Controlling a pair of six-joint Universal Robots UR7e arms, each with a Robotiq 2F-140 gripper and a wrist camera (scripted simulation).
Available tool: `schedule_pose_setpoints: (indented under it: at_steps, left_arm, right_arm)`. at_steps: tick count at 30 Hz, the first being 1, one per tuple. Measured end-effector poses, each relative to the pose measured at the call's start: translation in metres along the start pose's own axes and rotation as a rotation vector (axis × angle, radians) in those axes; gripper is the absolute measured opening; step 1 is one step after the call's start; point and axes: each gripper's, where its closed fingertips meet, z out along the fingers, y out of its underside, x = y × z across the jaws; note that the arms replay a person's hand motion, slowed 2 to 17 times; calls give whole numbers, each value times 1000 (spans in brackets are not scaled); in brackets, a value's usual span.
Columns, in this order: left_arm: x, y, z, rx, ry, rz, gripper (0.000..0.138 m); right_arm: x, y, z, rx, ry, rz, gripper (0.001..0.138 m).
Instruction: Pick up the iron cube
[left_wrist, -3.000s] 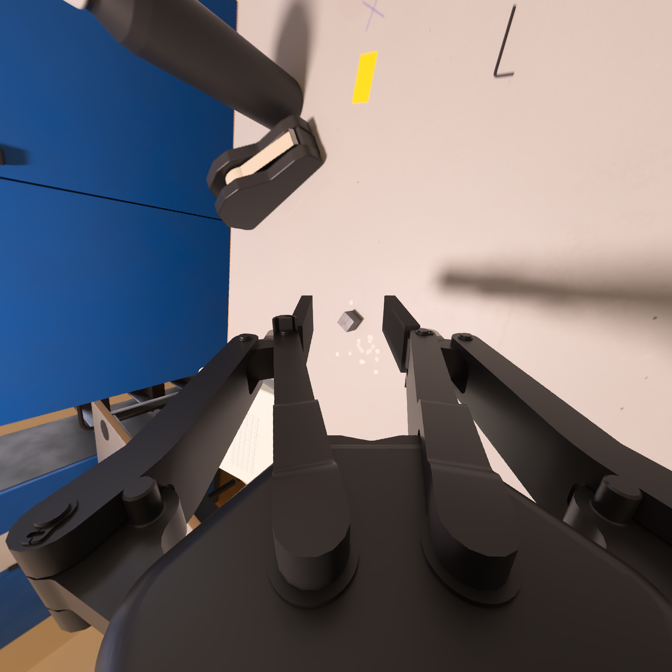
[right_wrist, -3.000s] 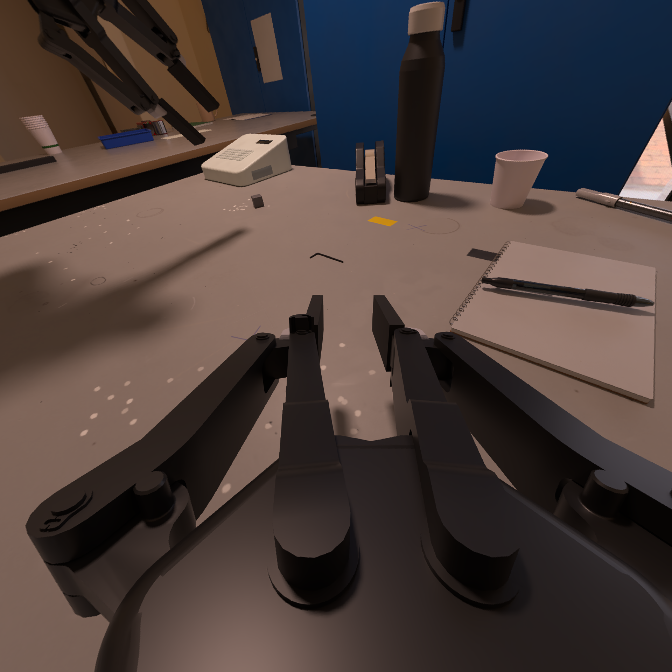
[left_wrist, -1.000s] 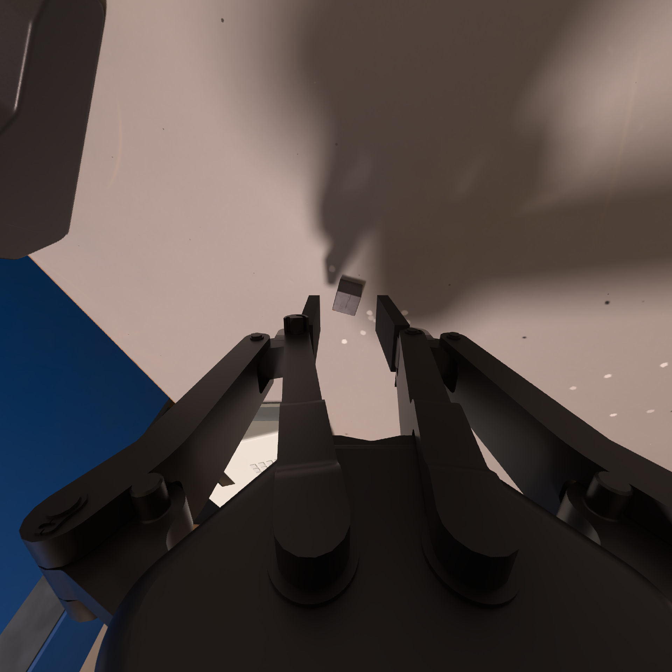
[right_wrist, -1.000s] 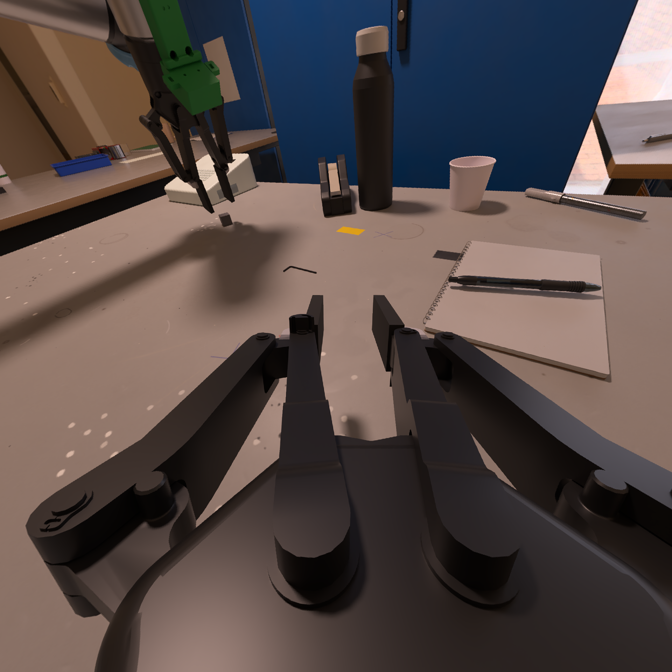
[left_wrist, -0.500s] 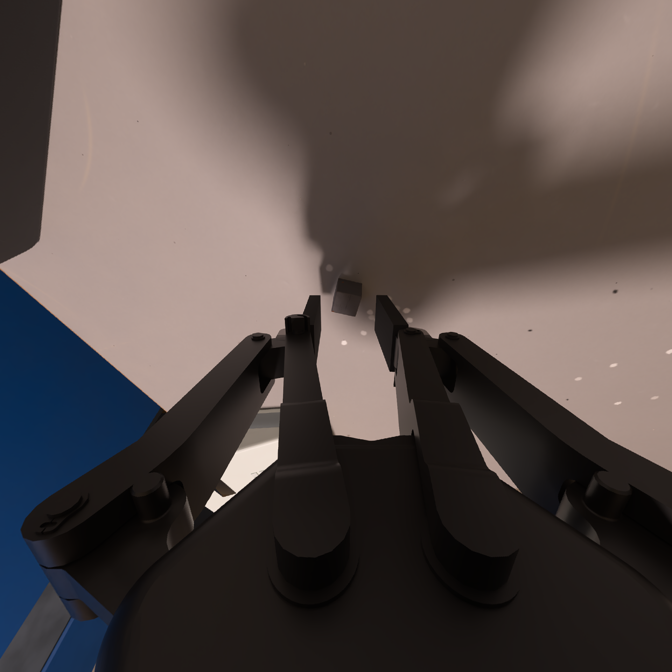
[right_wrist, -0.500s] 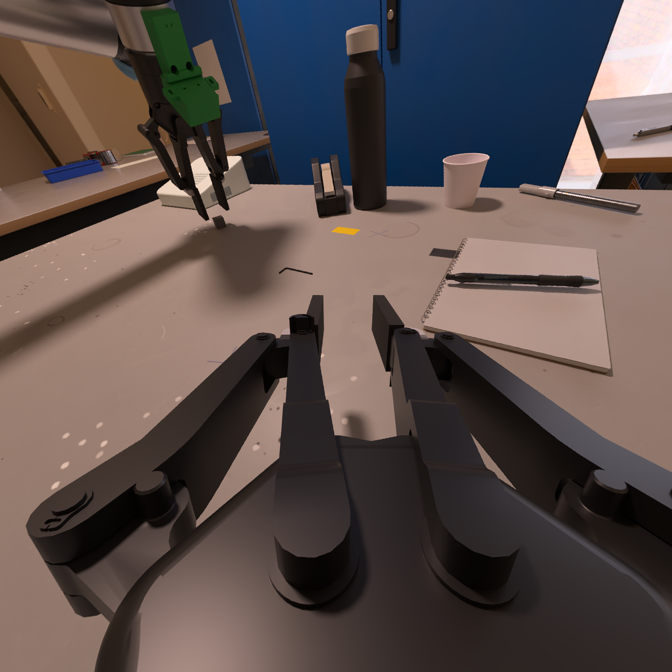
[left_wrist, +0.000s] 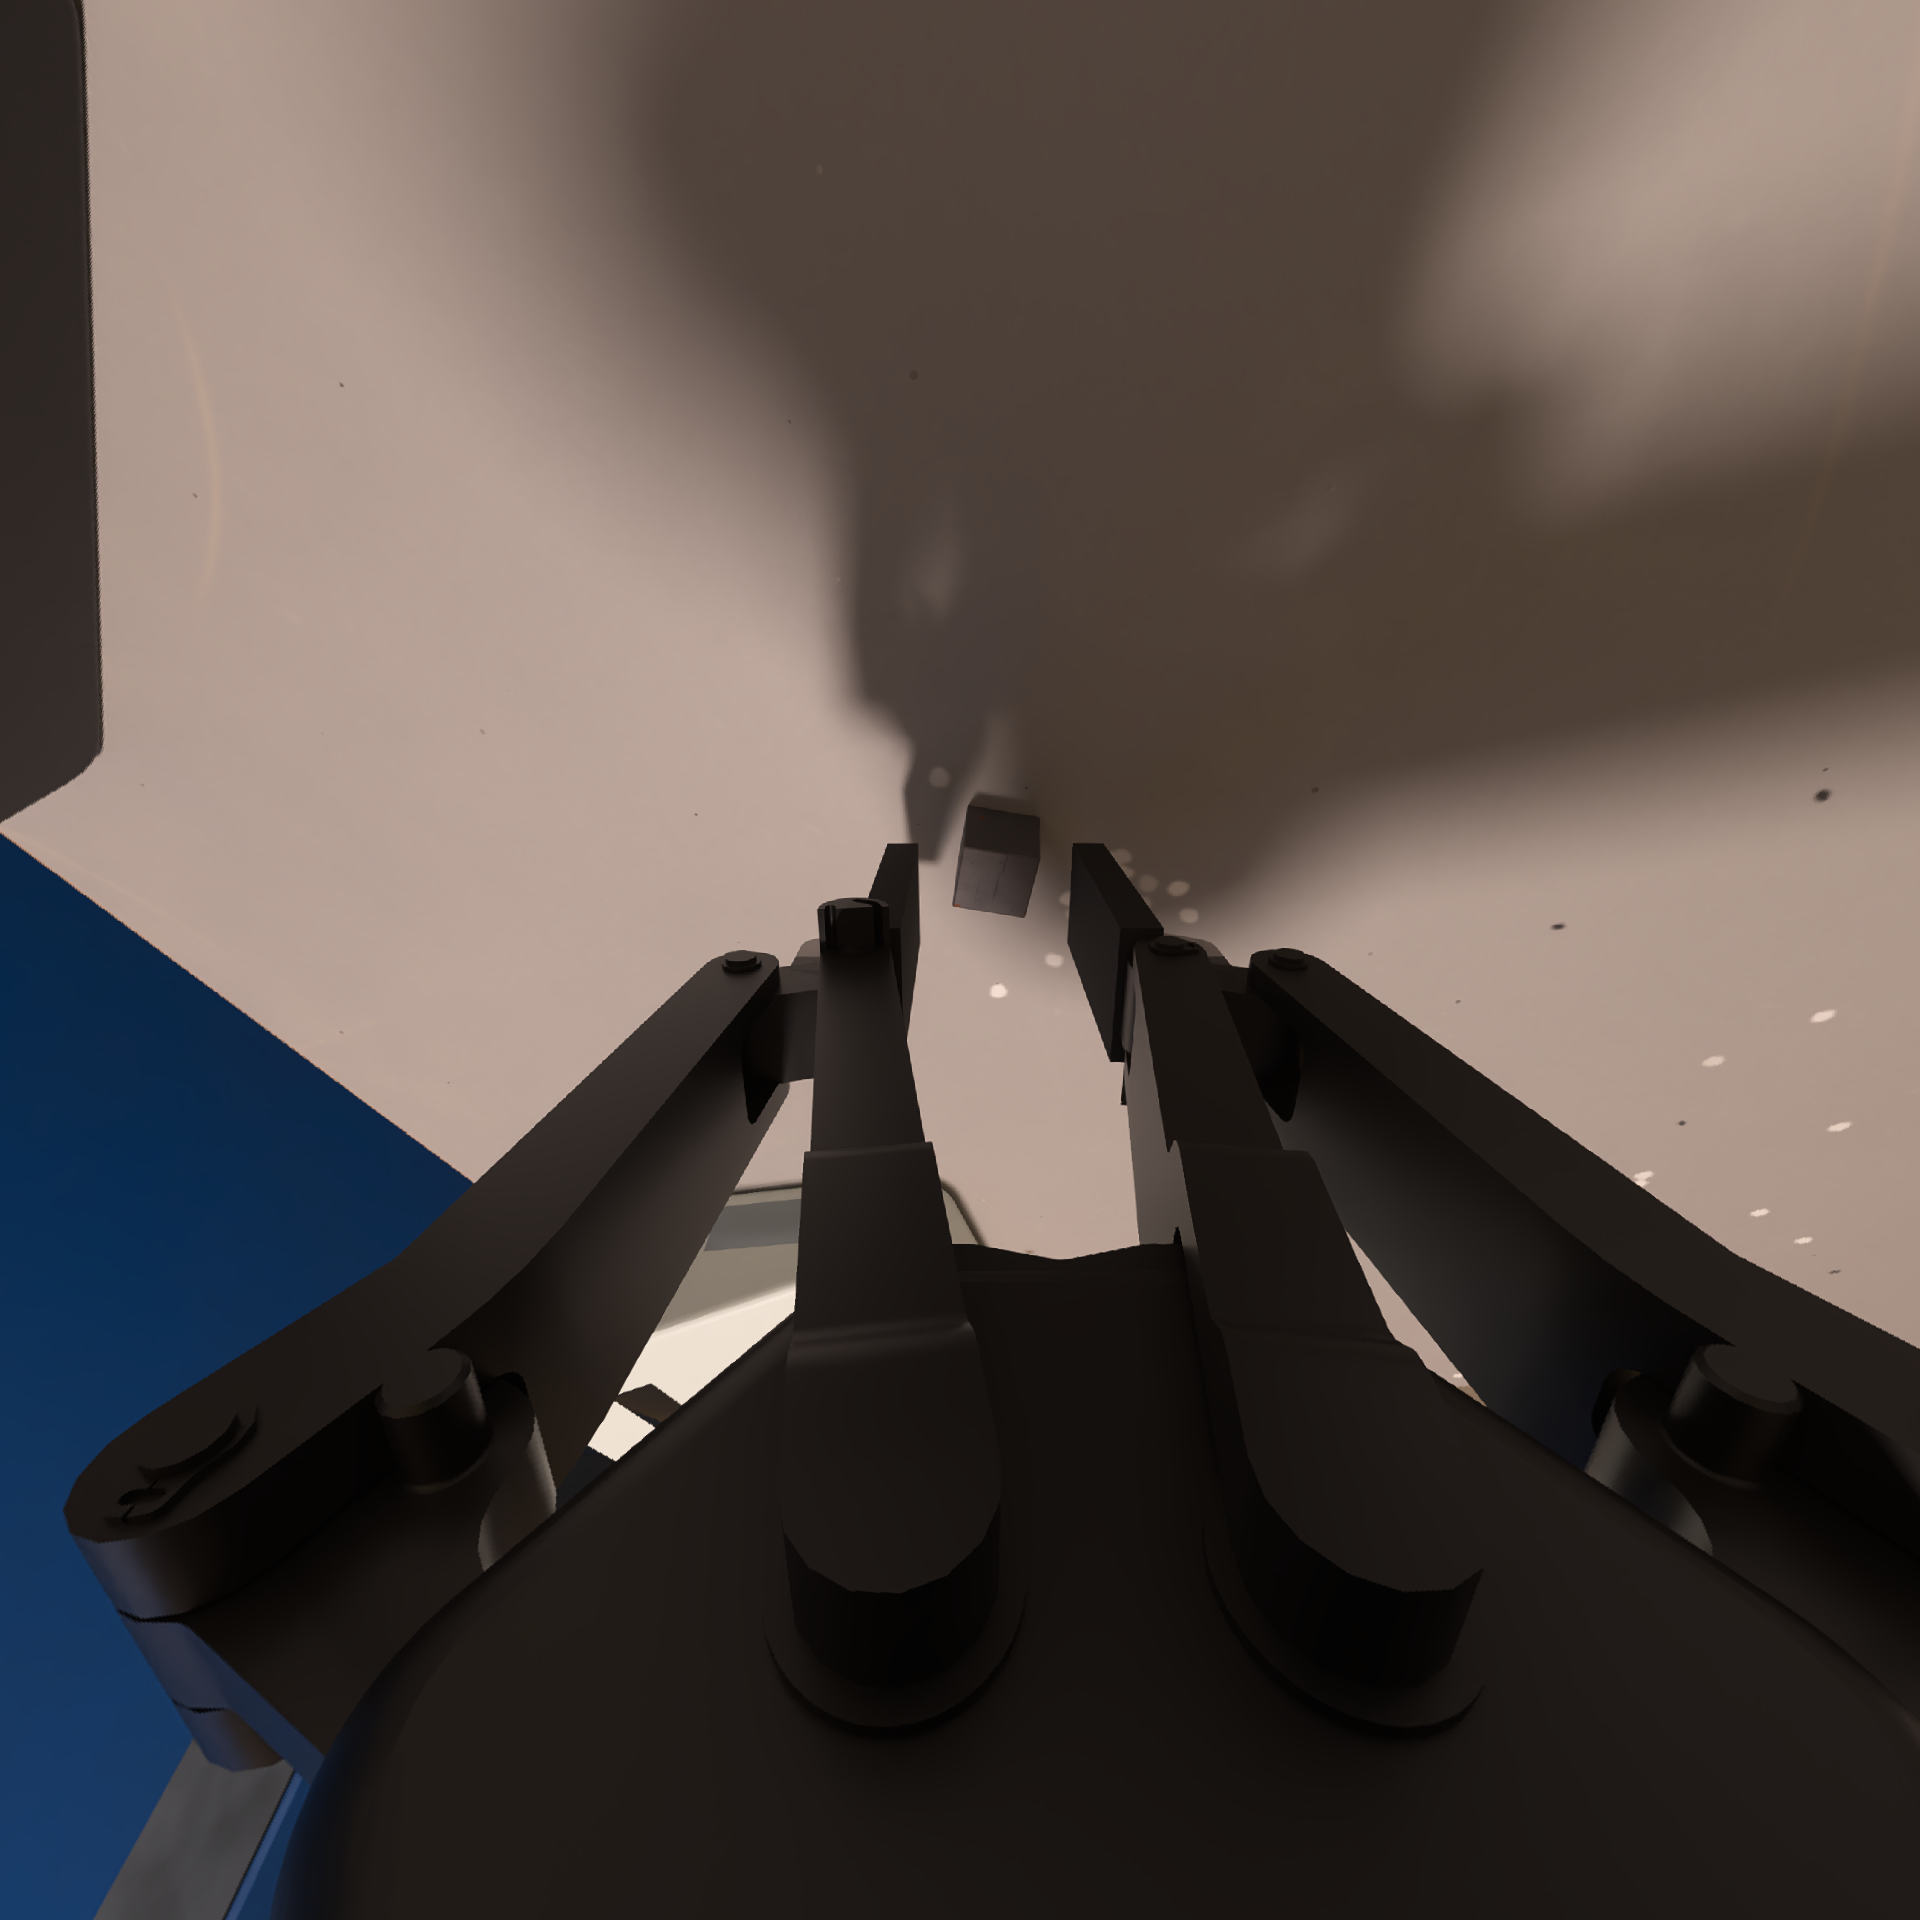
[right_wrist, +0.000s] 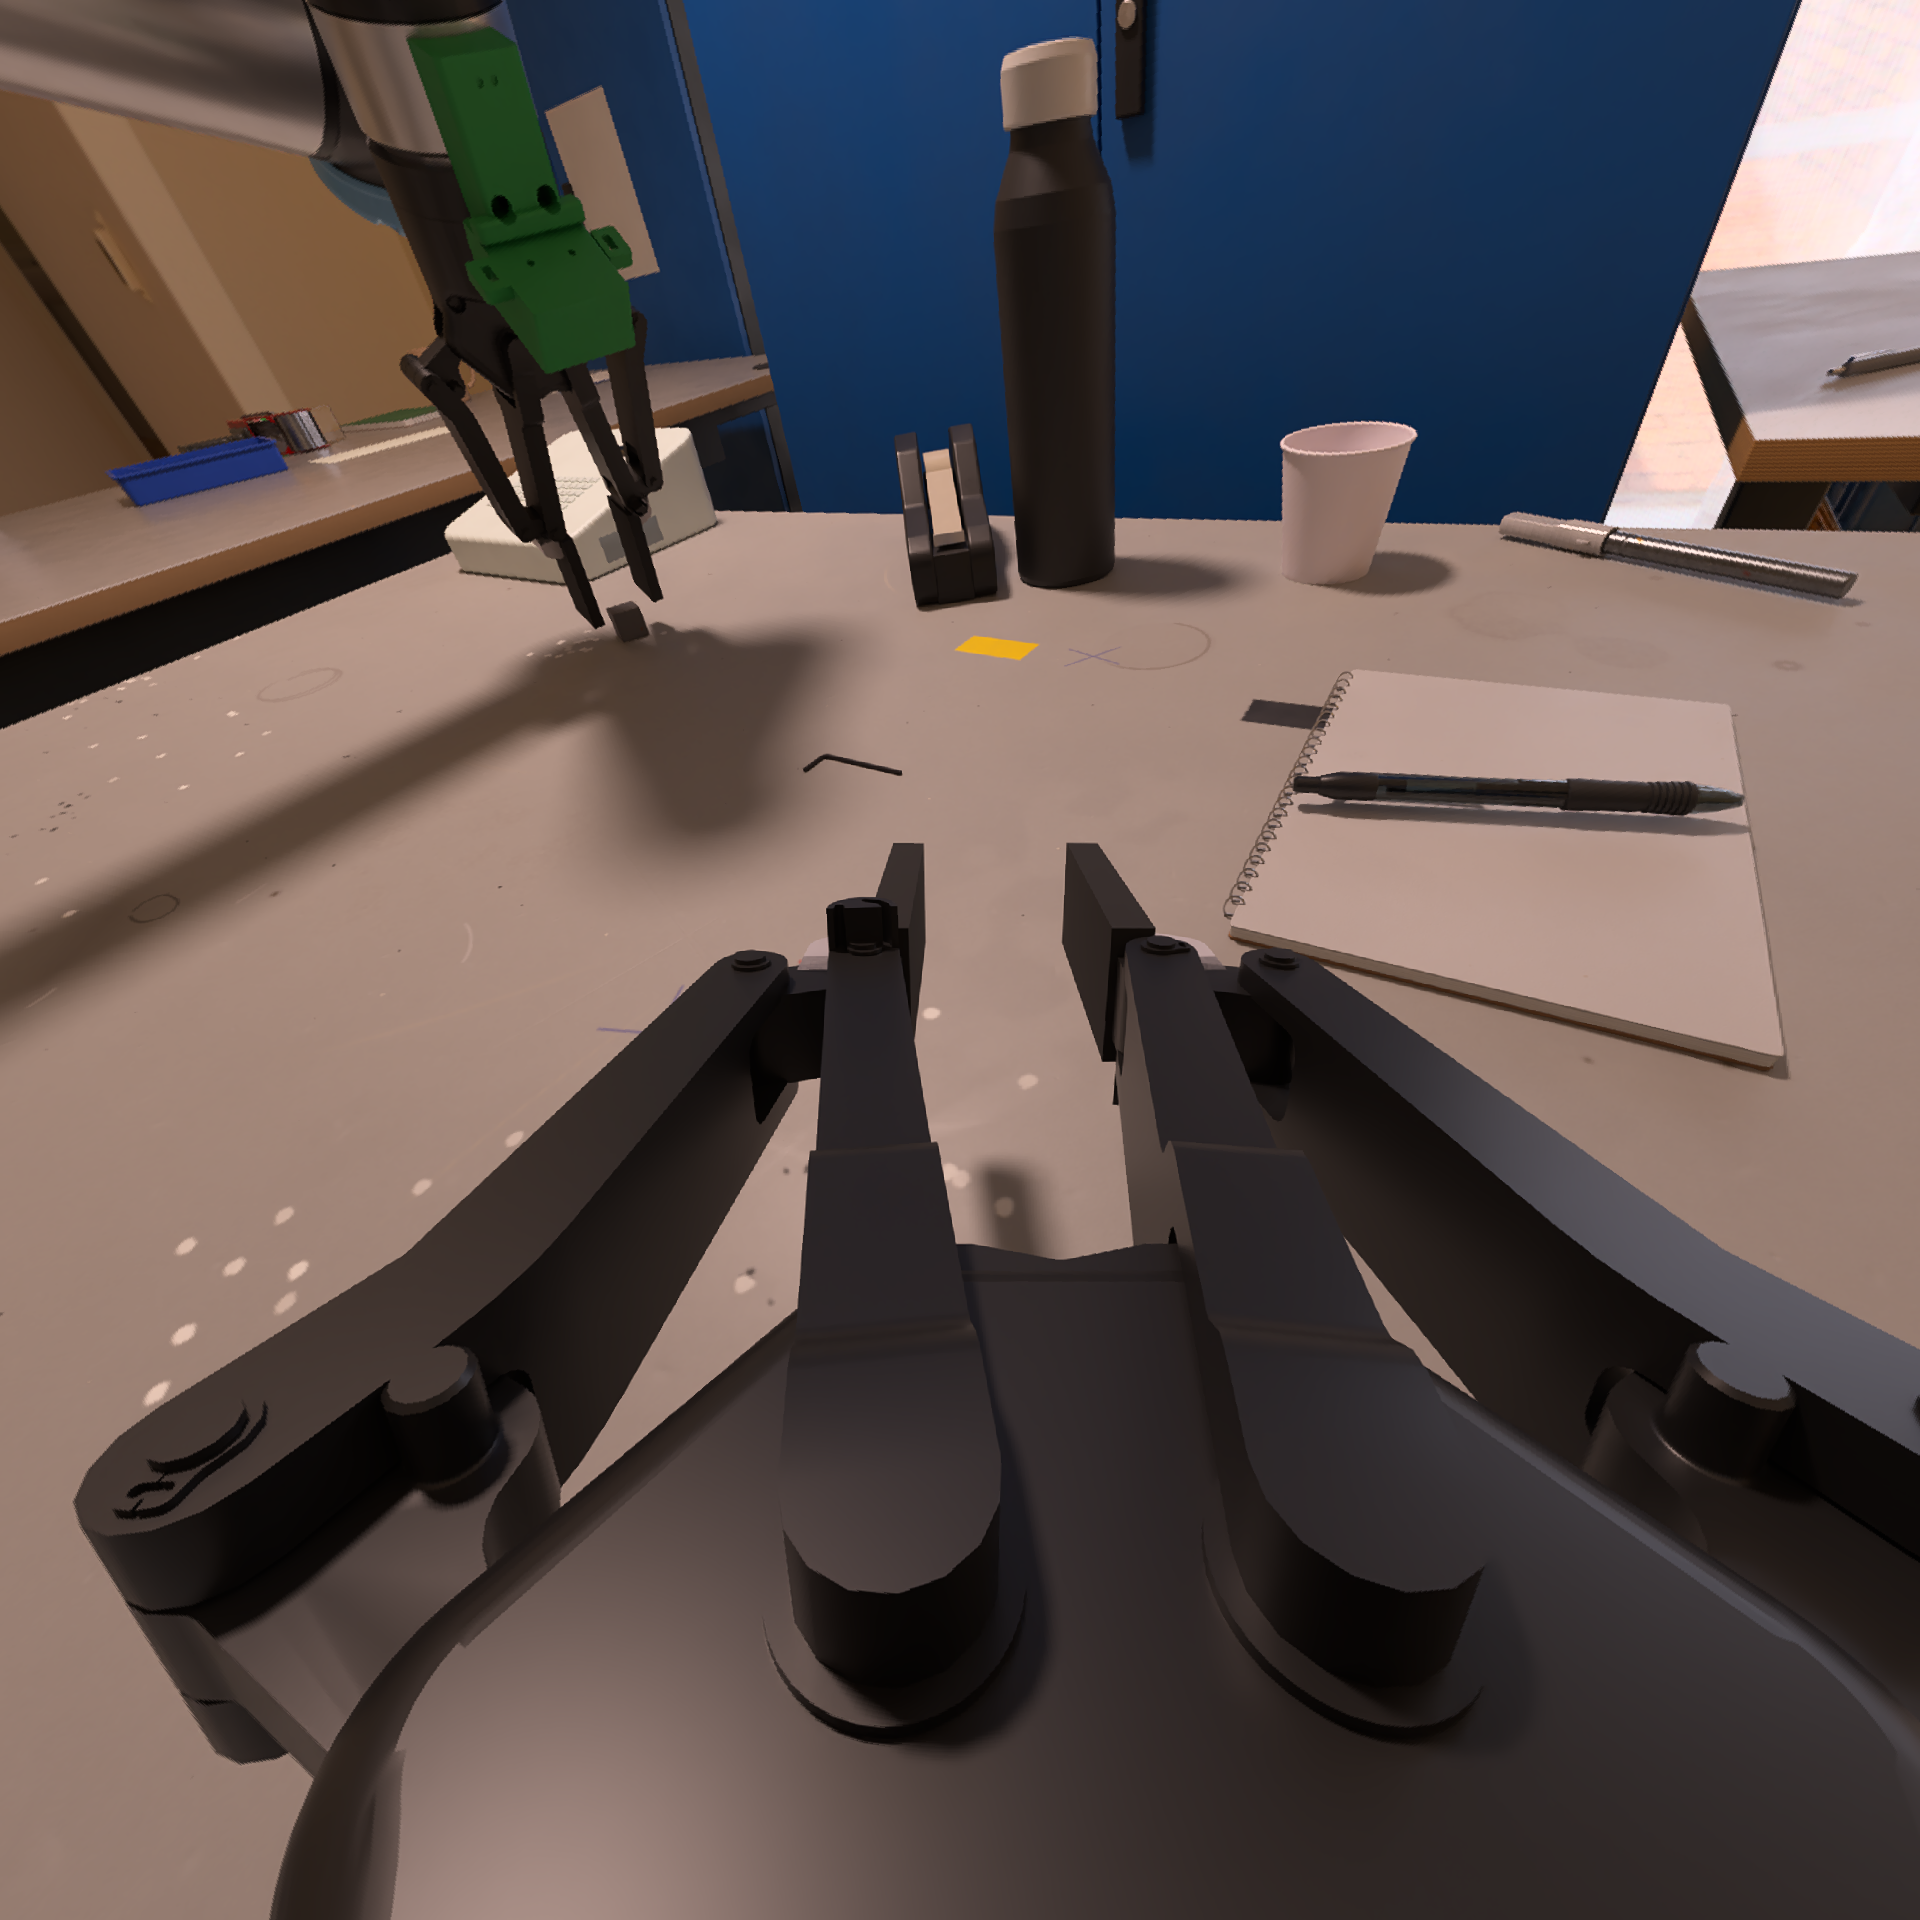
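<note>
Left claw (left_wrist: 995, 883) spread, tips-down just above iron cube (left_wrist: 997, 871); right claw (right_wrist: 992, 883) spread, idle.

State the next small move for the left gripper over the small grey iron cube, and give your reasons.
Probably lower the left gripper a little further, then close. Its jaws are open and the small grey iron cube sits on the beige table lined up with the gap, but the right wrist view shows the fingertips just above the cube, not yet beside it.
</note>
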Motion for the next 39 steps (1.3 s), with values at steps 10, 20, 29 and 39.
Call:
schedule_pose_setpoints:
  at_steps: [10, 20, 29, 39]
  left_arm:
    - [-2, -1, 3, 12, -10, 25, 36]
    - [-3, -4, 4, 33, -28, 67, 30]
    - [-3, -4, 7, 49, -35, 92, 26]
    - [-3, 0, 11, 42, -30, 89, 25]
  right_arm:
    - [-3, 3, 3, -11, -2, -7, 36]
    - [-5, 5, 6, -23, -5, -12, 36]
    - [-5, 4, 7, -28, -3, -18, 36]
    - [-4, 2, 7, -27, 4, -20, 36]
